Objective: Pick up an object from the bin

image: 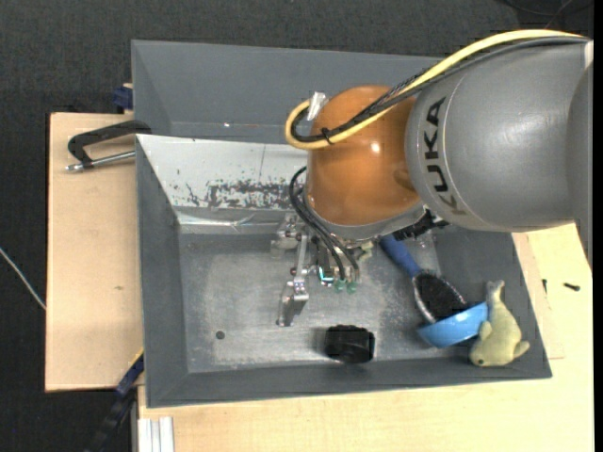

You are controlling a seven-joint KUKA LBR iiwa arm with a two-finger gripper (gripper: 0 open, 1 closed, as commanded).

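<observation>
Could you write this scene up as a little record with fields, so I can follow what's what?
container: grey metal bin
arm: reaches in from the right, orange cover at its wrist
jaws: open, empty, over bare floor mid-bin
nearest thing: black lump, near front wall
right corner: blue-handled brush, blue bowl, pale yellow soft toy

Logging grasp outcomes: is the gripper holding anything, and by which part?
Nothing: the gripper stands open, with only the floor of the bin between its fingers.
</observation>
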